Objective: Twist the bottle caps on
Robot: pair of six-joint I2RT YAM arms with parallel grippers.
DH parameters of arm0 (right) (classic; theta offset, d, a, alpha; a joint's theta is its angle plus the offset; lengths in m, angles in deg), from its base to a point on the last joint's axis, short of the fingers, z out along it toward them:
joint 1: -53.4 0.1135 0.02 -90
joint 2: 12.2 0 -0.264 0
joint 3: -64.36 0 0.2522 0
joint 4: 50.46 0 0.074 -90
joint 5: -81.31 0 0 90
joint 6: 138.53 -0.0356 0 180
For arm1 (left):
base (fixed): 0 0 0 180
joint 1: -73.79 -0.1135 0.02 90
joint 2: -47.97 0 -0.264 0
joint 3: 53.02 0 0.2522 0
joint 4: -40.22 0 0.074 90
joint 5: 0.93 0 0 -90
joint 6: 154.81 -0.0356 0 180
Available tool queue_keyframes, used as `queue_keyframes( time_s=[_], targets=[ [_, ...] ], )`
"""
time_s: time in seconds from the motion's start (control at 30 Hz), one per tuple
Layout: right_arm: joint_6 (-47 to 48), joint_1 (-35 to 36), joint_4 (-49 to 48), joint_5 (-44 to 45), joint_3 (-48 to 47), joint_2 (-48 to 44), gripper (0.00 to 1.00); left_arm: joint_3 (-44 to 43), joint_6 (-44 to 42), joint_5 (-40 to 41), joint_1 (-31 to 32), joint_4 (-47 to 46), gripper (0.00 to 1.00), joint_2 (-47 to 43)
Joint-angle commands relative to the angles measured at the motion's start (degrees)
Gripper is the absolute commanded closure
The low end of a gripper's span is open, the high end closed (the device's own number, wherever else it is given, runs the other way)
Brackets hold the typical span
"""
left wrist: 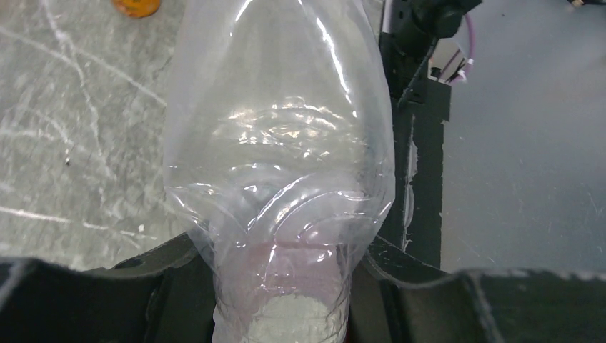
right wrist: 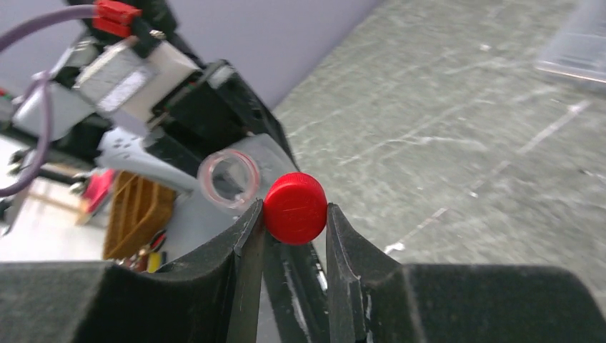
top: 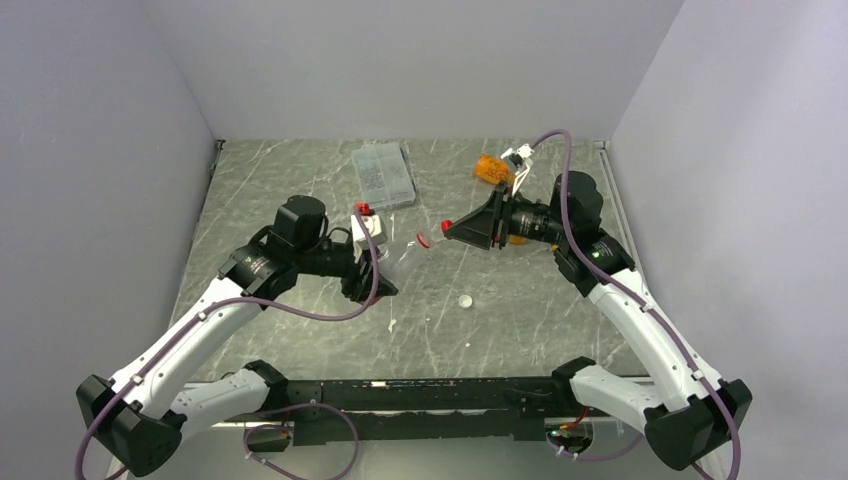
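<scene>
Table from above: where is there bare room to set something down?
Bare table lies far left, between the left wall and the compartment box, and near the front, between the whitish cap and the arms' bases. Crowded: the middle, where clear bottle nears red cap.

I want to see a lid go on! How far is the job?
Done: both parts are picked up. In hand: the left end effector grips the clear bottle; the right end effector pinches the red cap beside its open neck. Left: twisting it on, then the whitish cap on the table and the orange bottle behind.
</scene>
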Motion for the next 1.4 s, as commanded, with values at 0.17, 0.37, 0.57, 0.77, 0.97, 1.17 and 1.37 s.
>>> queue_keyframes(
  time_s=[0.17, 0.37, 0.57, 0.77, 0.97, 1.17, 1.37],
  targets=[
    [-10.8, -0.3, -18.8, -15.7, 1.6, 0.2, 0.82, 0.7, -4.1, -2.6, 2.4, -3.4, 0.68, -1.3],
    [-11.2, 0.0, -18.7, -16.3, 2.1, 0.7, 0.81, 1.6, -3.6, -3.0, 2.4, -5.4, 0.7, -2.2],
    [-9.7, 0.2, -17.2, -15.3, 2.5, 0.9, 0.81, 1.8, -2.9, -3.6, 2.4, -6.1, 0.7, -3.0],
    [-9.6, 2.2, -17.6, -14.2, 2.3, 1.5, 0.81, 2.0, -2.0, -4.8, 2.4, -7.4, 0.71, -1.8],
    [-10.5, 3.0, -18.9, -14.2, 2.8, 1.2, 0.81, 1.9, -1.8, -5.3, 2.5, -8.0, 0.71, -0.7],
    [-6.6, 4.0, -14.1, -14.5, 1.4, 1.5, 0.81, 1.2, -2.4, -5.4, 2.5, -7.5, 0.72, 0.0],
    [2.1, 6.0, -3.0, -13.4, -1.6, 2.4, 0.81, -0.3, -4.1, -6.8, 2.5, -3.6, 0.73, 1.0]
  ],
)
